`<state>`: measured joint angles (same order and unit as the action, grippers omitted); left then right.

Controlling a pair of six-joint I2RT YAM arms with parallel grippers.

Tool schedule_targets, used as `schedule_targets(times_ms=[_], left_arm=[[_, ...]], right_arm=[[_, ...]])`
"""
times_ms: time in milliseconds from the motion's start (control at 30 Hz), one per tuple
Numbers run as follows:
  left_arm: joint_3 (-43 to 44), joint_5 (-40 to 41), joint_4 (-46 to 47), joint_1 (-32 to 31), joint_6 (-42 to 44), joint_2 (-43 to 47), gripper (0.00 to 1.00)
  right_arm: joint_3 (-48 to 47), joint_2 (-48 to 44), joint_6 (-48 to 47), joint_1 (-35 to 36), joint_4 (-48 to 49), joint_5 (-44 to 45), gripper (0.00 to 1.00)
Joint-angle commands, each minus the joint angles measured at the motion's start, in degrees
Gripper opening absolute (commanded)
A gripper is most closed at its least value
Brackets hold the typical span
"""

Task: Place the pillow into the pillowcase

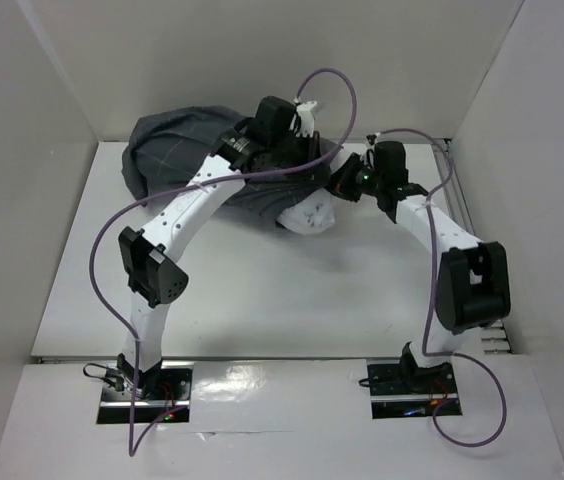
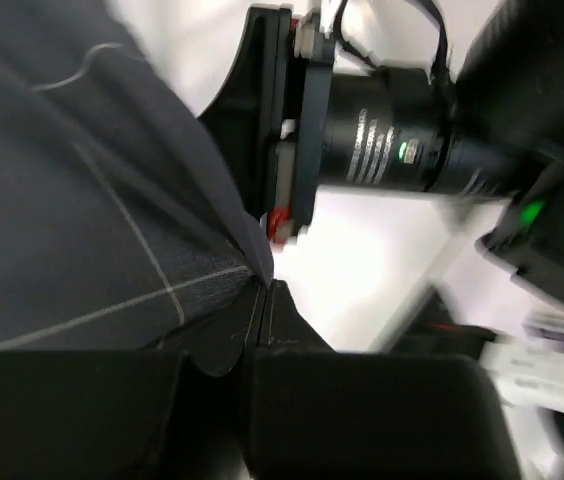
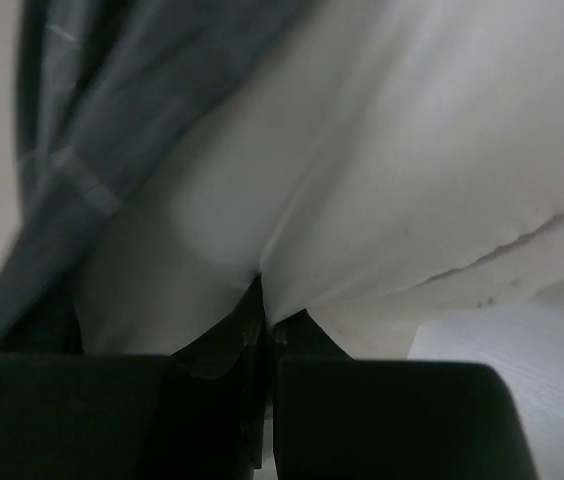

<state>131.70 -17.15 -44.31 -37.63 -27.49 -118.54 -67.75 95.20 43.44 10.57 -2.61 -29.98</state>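
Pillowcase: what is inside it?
The pillow: one white end sticks out of the pillowcase. How far in it goes is hidden by the fabric.

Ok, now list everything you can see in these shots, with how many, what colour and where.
pillowcase: one, dark grey with a thin light grid, bunched at the far left of the table
pillow: one, white, an end poking out of the pillowcase near the far middle
table: one, white, under it all
walls: three, off-white, at left, back and right
cables: two, purple, one looping along each arm
arms: two, white and black, bases at the near edge
left hand: one, black, shut on pillowcase fabric
right hand: one, black, shut on pillow fabric
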Motion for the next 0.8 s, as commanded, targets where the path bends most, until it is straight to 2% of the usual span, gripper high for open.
schedule_targets(times_ms=[0,67,167,233,300,400,467,533,633,667,700,733,767], left_arm=[[2.96,-29.78,19.59,-2.80,-11.53,6.37,0.00],[2.16,-32.32,24.51,-2.80,-14.07,8.23,0.00],[1.64,-35.14,25.76,-2.28,-16.27,9.46,0.00],[-2.04,-36.29,28.31,-2.28,-18.03,11.65,0.00],[-9.48,-36.82,34.17,-3.85,-21.45,14.46,0.00],[-17.06,-35.68,38.24,-4.91,-23.40,20.35,0.00],[-19.28,-35.15,37.38,-4.91,-22.88,23.16,0.00],[-21.13,-32.96,32.13,-4.04,-19.11,23.79,0.00],[-25.96,-31.55,31.48,-2.11,-17.61,24.32,0.00],[-25.97,-31.54,29.13,-2.10,-16.99,23.80,0.06],[-26.49,-30.15,27.54,-1.58,-15.07,23.27,0.17],[-25.62,-29.44,25.70,-0.96,-13.92,21.79,0.44],[-23.70,-28.91,21.77,-0.35,-11.56,20.99,0.59]], right_arm=[[-4.07,-12.02,3.58,3.06,6.75,-0.62,0.00],[-1.26,-14.42,3.06,5.15,6.74,2.45,0.00],[4.89,-13.29,3.75,7.97,9.63,5.35,0.00],[10.25,-7.94,4.97,10.61,16.13,7.73,0.00],[14.02,-1.64,8.56,11.31,24.61,7.74,0.00],[17.02,3.13,14.29,11.32,34.99,5.64,0.00],[18.26,3.15,15.79,11.32,38.20,4.22,0.00],[20.01,0.44,15.80,11.84,37.69,4.22,0.00],[22.64,-4.40,15.27,11.84,35.31,5.81,0.00],[23.53,-5.45,15.27,11.84,34.61,5.81,0.00],[24.41,-6.51,15.27,12.54,34.60,5.81,0.00],[26.16,-8.95,15.27,13.33,32.78,6.33,0.00],[27.30,-11.76,15.27,14.38,32.06,7.55,0.00]])
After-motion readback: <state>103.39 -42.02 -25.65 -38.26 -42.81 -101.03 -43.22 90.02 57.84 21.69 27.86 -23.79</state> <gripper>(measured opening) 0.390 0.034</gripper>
